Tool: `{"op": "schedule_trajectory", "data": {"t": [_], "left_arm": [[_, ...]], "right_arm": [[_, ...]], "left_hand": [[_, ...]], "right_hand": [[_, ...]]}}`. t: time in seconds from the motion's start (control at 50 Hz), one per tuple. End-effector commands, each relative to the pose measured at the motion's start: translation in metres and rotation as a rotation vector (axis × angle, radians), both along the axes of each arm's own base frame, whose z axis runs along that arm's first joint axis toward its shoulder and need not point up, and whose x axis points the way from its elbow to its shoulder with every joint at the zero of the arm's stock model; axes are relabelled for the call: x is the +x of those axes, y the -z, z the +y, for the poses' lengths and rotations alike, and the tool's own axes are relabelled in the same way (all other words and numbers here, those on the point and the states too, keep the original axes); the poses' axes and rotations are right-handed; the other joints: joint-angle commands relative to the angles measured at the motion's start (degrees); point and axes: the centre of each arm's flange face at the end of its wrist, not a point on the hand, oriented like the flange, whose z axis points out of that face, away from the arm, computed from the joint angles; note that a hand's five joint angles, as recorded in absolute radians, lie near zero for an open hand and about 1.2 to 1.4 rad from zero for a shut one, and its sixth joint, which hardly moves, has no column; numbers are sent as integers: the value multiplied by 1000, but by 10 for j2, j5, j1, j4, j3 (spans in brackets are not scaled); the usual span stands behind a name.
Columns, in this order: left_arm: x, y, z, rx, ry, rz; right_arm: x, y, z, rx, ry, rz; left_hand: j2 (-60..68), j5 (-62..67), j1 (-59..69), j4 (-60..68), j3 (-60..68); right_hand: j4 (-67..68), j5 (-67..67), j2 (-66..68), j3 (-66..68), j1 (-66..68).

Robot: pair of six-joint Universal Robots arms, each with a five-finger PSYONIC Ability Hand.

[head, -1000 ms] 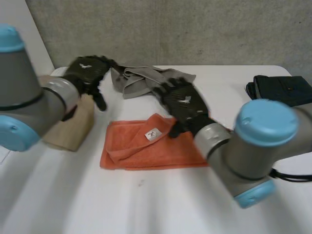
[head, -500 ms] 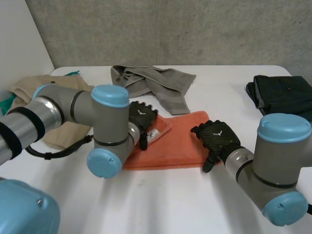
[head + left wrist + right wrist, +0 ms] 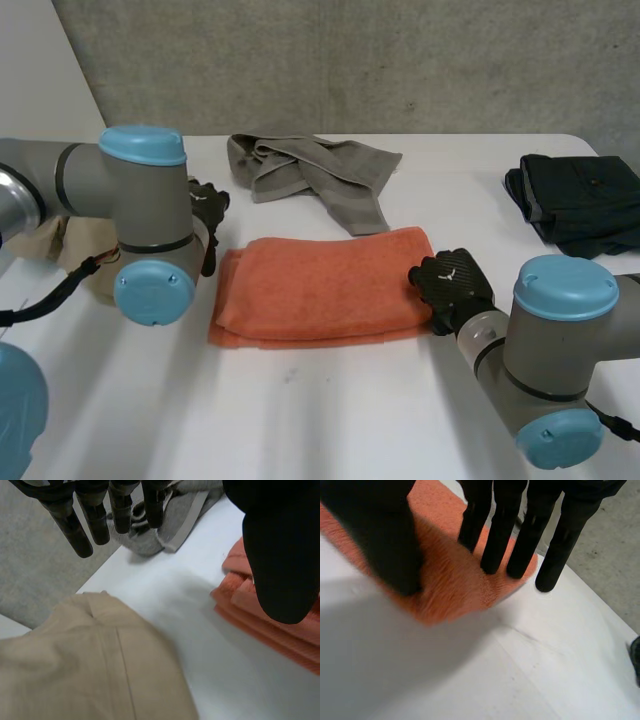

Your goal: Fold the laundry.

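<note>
The white surface (image 3: pixel 330 400) holds the orange towel (image 3: pixel 320 285), now folded flat at its centre with the tag hidden. The left hand (image 3: pixel 207 205) has drawn off beside it, fingers straight and empty. The right hand (image 3: pixel 455 285) sits straight-fingered at its right edge, gripping nothing. This fold looks finished.

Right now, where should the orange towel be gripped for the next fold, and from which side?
Probably the right short end, from the right. The orange towel lies flat in stacked layers, and the right robot hand rests open on that end; slide the thumb under and pinch all layers together.
</note>
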Motion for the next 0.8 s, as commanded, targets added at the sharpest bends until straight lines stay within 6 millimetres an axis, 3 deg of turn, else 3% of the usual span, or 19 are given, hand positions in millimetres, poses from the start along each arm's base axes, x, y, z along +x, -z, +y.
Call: {"op": "schedule_trajectory", "data": {"t": [0.02, 0.14, 0.22, 0.26, 0.32, 0.34, 0.42, 0.46, 0.48, 0.54, 0.58, 0.64, 0.72, 0.8], "left_arm": [[-5, -11, 14, -5, 21, 18], [1, -21, 21, -10, 24, 28], [4, -26, 23, -9, 30, 45], [6, -31, 25, -10, 30, 62], [8, -33, 27, -8, 27, 77], [8, -36, 28, -8, 26, 89], [11, -39, 32, 1, 25, 114], [12, -40, 35, 6, 28, 122], [13, -40, 37, 11, 30, 122], [13, -43, 41, 16, 47, 136], [12, -45, 43, 15, 64, 146], [10, -50, 44, 5, 79, 164], [2, -66, 43, -33, 104, 219], [-12, -75, 48, -42, 139, 299]], "right_arm": [[-18, -3, -8, -58, 40, 130], [-37, -40, -27, -282, 103, 268], [-10, -53, -19, -432, -9, 300], [19, -55, -1, -533, -152, 292], [47, -51, 25, -616, -329, 273], [63, -44, 45, -650, -456, 253], [87, -15, 96, -645, -742, 217], [89, -6, 104, -622, -787, 220], [89, -3, 104, -612, -788, 227], [88, -8, 91, -583, -708, 243], [83, -16, 78, -519, -601, 219], [79, -29, 66, -428, -501, 121], [63, -89, 40, -250, -348, -256], [45, -111, 15, -47, -232, -503]], "left_hand": [[-17, -28, -14, -13, -20], [-17, -28, -14, -13, -20], [-17, -28, -14, -13, -20], [-17, -28, -14, -13, -20], [-17, -28, -14, -13, -20], [-17, -28, -14, -13, -20], [-17, -28, -14, -13, -20], [-17, -28, -14, -13, -20], [-17, -28, -14, -13, -20], [-17, -28, -14, -13, -20], [-17, -28, -14, -13, -20], [-17, -28, -14, -13, -20], [-17, -28, -14, -13, -20], [-17, -28, -14, -13, -20]], "right_hand": [[217, 227, 210, 216, 232], [217, 227, 210, 216, 232], [217, 227, 210, 216, 232], [217, 227, 210, 216, 232], [217, 227, 210, 216, 232], [217, 227, 210, 216, 232], [217, 227, 210, 216, 232], [217, 227, 210, 216, 232], [217, 227, 210, 216, 232], [-281, -272, -288, -282, -266], [-483, -473, -490, -484, -468], [-483, -473, -490, -484, -468], [-483, -473, -490, -484, -468], [-483, -473, -490, -484, -468]]}}
